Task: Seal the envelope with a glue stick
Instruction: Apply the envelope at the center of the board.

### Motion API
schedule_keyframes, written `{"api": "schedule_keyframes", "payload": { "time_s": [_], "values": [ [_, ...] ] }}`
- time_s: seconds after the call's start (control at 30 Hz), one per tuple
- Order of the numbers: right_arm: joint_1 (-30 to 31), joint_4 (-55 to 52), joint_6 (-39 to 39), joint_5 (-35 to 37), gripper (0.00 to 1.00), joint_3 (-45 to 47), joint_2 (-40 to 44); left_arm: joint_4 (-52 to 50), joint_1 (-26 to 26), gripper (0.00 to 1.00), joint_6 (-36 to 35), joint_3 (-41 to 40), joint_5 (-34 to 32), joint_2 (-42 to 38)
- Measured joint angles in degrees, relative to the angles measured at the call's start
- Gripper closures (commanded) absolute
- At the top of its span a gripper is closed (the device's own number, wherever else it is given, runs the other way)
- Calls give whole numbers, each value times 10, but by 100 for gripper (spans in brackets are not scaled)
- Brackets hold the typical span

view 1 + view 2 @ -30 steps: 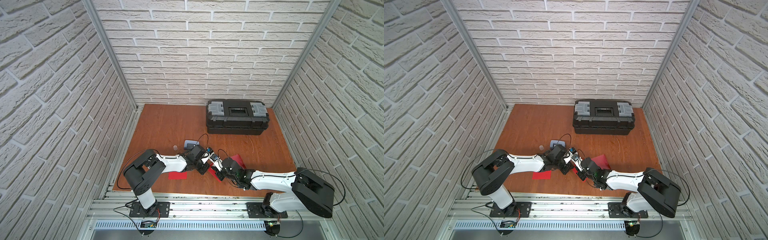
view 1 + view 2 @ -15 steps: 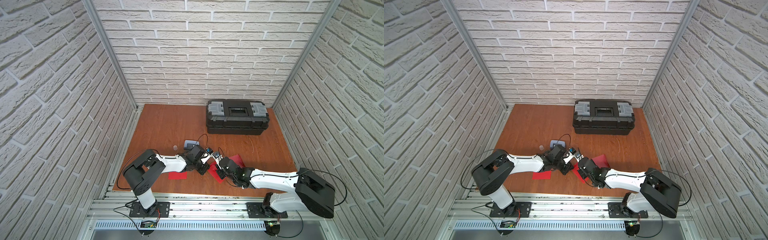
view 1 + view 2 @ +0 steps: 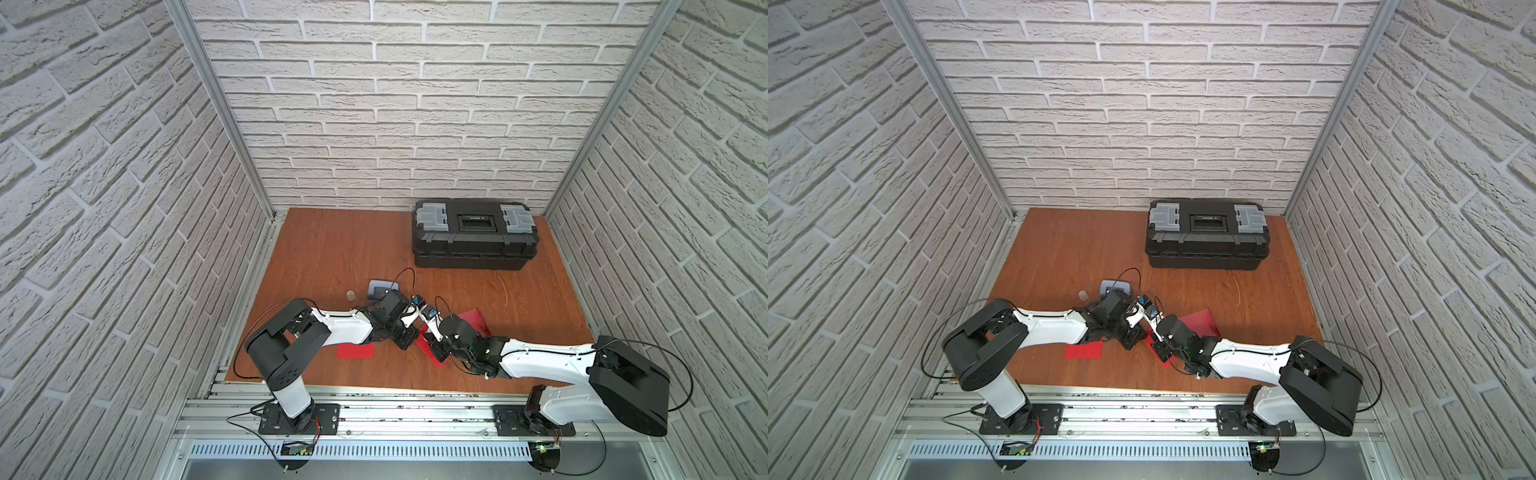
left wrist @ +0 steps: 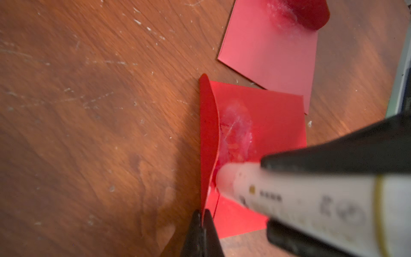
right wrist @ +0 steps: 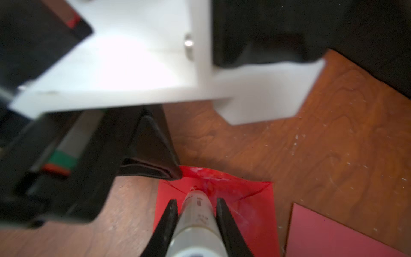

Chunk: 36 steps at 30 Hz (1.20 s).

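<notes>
Noting at six o'clock on the table (image 3: 332, 257): right gripper (image 5: 196, 201) clamped on the glue stick (image 5: 195, 215), tip against the envelope (image 4: 266, 115) under the flap (image 4: 208, 124) pinched tight by the left gripper (image 4: 202, 213); hard dragging could tear the flap or pull it free.

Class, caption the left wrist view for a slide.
Left gripper pinches up the flap of the red envelope while the right gripper presses the glue stick against its smeared panel.
</notes>
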<state>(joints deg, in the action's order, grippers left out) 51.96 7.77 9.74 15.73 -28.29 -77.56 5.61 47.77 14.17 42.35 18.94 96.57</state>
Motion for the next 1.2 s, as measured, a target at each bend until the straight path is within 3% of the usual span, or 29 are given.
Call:
{"api": "schedule_keyframes", "payload": {
  "time_s": [0.2,0.5,0.6,1.0,1.2],
  "values": [
    [-1,-42,32,66,97,-30,-21,0,0,100,0,0,0,0],
    [-9,7,1,-56,97,-5,-7,-1,-2,100,0,0,1,0],
    [-8,2,4,-59,97,-11,-11,-2,-2,100,0,0,1,-1],
    [0,-112,92,82,97,-80,-50,-3,-2,100,0,-1,1,-4],
    [-9,-51,58,4,97,-32,-13,-13,-6,100,0,-1,0,-7]
  ]
}}
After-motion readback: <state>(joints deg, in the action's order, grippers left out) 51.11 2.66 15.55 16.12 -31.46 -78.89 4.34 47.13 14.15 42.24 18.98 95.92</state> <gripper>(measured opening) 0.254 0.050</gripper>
